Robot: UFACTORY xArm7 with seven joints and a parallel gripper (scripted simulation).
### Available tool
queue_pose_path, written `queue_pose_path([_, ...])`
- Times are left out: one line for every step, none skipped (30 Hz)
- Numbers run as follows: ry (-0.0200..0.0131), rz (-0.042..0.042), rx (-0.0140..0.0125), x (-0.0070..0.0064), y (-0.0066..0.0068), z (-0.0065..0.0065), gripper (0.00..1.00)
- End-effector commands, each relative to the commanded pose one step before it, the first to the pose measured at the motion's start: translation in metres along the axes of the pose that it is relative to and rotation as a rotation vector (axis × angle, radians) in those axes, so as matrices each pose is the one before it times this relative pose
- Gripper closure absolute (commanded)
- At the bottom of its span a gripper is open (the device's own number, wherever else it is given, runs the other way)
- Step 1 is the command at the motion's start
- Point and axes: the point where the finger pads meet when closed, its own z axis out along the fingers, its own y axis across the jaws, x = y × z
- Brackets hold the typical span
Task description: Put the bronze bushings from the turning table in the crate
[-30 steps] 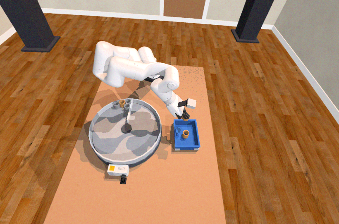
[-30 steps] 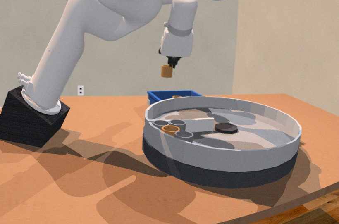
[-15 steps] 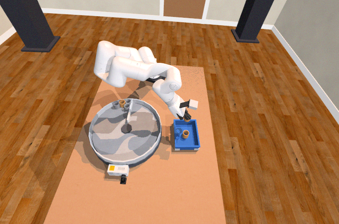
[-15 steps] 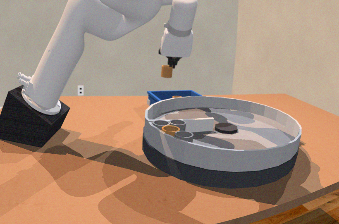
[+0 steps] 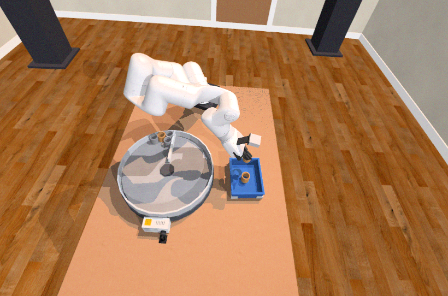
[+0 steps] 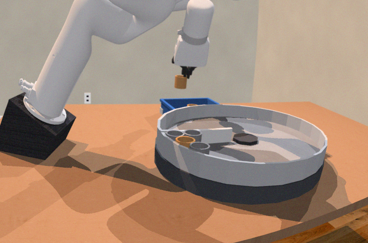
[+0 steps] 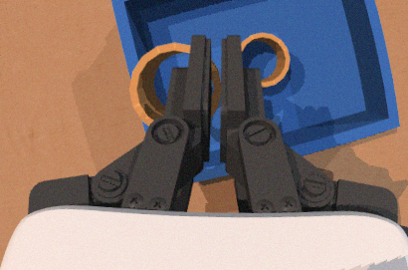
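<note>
Overhead, the gripper (image 7: 212,66) hangs above the blue crate (image 7: 373,58), near its corner, well clear of the table. Its jaws are pinched nearly together on the thin wall of a bronze bushing (image 7: 144,83): one finger sits inside the ring and the other outside, so the bushing's body hangs off to one side of the fingers rather than centred between them. In the exterior view the held bushing (image 6: 180,81) dangles upright below the fingertips. A second bronze bushing (image 5: 245,177) stands on the crate floor. On the turning table (image 6: 245,168), another bronze bushing (image 6: 185,141) sits among three steel bushings (image 6: 199,146) against the rim.
</note>
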Motion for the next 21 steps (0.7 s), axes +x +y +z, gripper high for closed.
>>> queue_pose_path([0.00243,-0.00172,-0.0034,-0.00945,0.00068,0.01441,1.0])
queue_pose_path([-0.00002,-0.00001,-0.00001,-0.00251,0.0,0.00312,1.0])
queue_pose_path([0.00007,0.00004,0.00003,-0.00238,0.0,0.00298,1.0])
queue_pose_path([0.00004,0.00002,0.00001,-0.00227,0.0,0.00283,1.0])
queue_pose_path([-0.00002,-0.00001,-0.00001,-0.00215,0.0,0.00267,1.0])
queue_pose_path([0.0,0.0,0.0,0.0,0.0,0.0,1.0])
queue_pose_path([0.0,0.0,0.0,0.0,0.0,0.0,1.0])
queue_pose_path([-0.00008,-0.00005,-0.00003,-0.002,0.0,0.00248,1.0])
queue_pose_path([0.0001,0.00007,0.00003,-0.00176,0.00001,0.00222,1.0])
queue_pose_path([-0.00007,-0.00005,-0.00002,-0.00163,0.0,0.00201,1.0])
queue_pose_path([0.00007,0.00004,0.00001,-0.00138,0.00001,0.00173,1.0])
queue_pose_path([-0.00012,-0.00008,-0.00002,-0.00122,-0.00001,0.00149,1.0])
queue_pose_path([0.00011,0.00007,0.00002,-0.00094,0.00001,0.00119,1.0])
queue_pose_path([0.00001,0.00001,0.0,-0.00075,0.0,0.00094,1.0])
queue_pose_path([-0.00003,-0.00002,0.0,-0.00056,0.0,0.00068,1.0])
queue_pose_path([-0.00004,-0.00003,-0.00001,-0.00037,0.0,0.00045,1.0])
queue_pose_path([-0.00003,-0.00002,0.0,-0.00021,0.0,0.00025,1.0])
queue_pose_path([-0.00001,-0.00001,0.0,-0.00008,0.0,0.0001,1.0])
queue_pose_path([0.0,0.0,0.0,-0.00001,0.0,0.00002,1.0])
queue_pose_path([0.0,0.0,0.0,0.0,0.0,0.0,1.0])
queue_pose_path([0.0,0.0,0.0,0.0,0.0,0.0,1.0])
